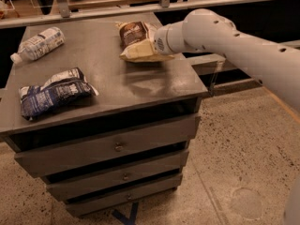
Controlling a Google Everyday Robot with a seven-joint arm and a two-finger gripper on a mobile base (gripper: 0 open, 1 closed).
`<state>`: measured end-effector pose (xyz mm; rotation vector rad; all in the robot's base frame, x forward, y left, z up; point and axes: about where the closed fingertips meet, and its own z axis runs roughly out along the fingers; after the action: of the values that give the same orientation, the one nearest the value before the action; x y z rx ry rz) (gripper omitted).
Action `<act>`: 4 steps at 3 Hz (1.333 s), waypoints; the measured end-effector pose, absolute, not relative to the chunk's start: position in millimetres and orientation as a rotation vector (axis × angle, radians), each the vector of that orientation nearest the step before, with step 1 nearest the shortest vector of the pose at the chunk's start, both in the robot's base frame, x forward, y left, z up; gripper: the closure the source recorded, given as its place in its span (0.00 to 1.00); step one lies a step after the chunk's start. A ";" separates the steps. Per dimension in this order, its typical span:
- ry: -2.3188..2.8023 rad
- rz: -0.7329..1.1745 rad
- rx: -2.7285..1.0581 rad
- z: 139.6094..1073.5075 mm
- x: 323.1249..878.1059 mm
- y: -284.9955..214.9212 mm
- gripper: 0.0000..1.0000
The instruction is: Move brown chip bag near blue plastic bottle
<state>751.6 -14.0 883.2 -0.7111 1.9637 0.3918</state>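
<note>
The brown chip bag lies at the back right of the gray cabinet, close to its right edge. Its dark brown panel points toward the back of the cabinet and its tan end toward the front. The gripper sits at the end of the white arm, which reaches in from beyond the cabinet's right side. It is right against the bag's right edge, over that same back right corner. It is hidden where it meets the bag, so I cannot tell whether it is spread, pressed together or pinching the bag. The blue plastic bottle lies on its side at the back left corner of the cabinet, white cap toward the left edge, well apart from the chip bag. A dark blue and white bag lies crumpled at the front left of the cabinet top. Three drawers are stacked in the cabinet's front, and the cabinet stands on a speckled floor.
</note>
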 end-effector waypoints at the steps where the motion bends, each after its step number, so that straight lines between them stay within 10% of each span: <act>1: 1.979 0.406 -0.709 869.2 760.4 -9.0 0.19; 4: 1.795 0.457 -0.742 920.0 777.3 30.6 0.88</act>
<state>777.3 30.6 920.0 -0.7424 1.7952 0.4571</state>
